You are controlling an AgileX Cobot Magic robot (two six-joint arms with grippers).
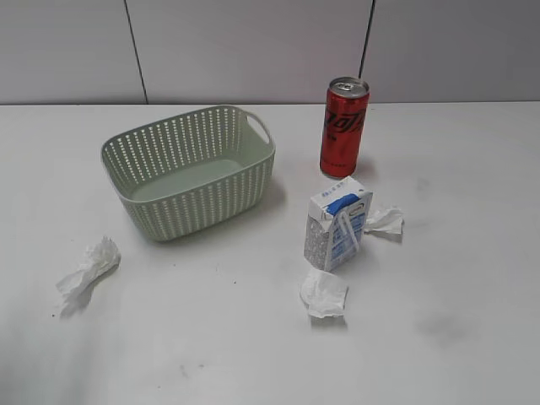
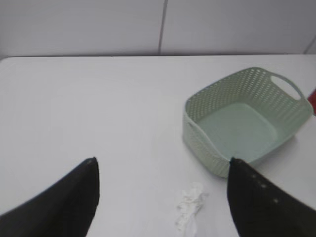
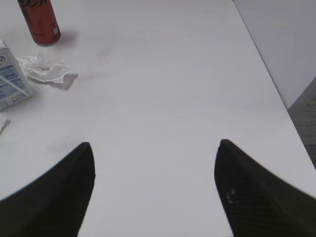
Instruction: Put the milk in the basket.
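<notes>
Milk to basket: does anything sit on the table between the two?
Nothing visible does. The milk stands right of the basket with bare table between them. The can is behind the milk, and the tissues lie beside and in front, off that line.

perforated plastic basket (image 1: 190,169), glossy can (image 1: 343,126) — metal

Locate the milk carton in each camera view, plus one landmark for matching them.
Exterior view: milk carton stands right of centre, in front of the red can, right of the basket.
Left wrist view: not in it; only the basket, one tissue and a sliver of the red can show.
Right wrist view: cut off at the left edge.
Shared landmark: the red can, behind the carton.
</notes>
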